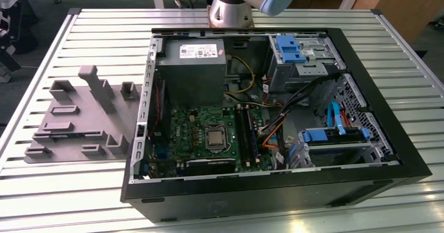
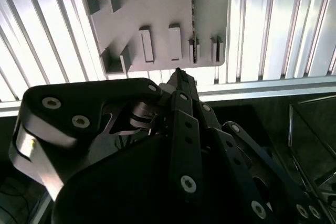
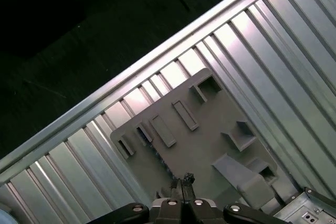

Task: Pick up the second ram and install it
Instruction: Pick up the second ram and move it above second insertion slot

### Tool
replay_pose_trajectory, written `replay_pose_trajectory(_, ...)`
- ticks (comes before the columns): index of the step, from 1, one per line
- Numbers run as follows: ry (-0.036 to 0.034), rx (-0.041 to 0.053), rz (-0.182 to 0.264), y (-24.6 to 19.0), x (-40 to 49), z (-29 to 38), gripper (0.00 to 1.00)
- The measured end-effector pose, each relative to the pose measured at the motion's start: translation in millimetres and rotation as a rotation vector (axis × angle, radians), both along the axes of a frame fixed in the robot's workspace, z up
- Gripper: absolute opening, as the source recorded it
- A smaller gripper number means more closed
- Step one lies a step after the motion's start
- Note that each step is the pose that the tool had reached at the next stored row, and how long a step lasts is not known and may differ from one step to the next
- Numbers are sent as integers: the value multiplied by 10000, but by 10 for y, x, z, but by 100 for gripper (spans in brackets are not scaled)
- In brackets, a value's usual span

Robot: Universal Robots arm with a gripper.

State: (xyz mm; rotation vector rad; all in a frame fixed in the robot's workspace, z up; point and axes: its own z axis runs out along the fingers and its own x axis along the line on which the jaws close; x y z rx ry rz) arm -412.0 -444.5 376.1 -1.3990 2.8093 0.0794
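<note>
Claw hangs clenched and empty, aimed at the grey holder on the desk. The second ram, probably that dark strip, sits edge-on in a slot. Slight misalignment would pinch plastic, not board.

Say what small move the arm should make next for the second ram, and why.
Probably slide the gripper across until it is over the second ram in the grey holder: it hangs high, shut and empty, aimed at the holder's edge away from the case, not the stick.
</note>
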Motion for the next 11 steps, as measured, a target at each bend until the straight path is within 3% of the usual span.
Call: replay_pose_trajectory(11,1,-1,170,0,-2,0,11)
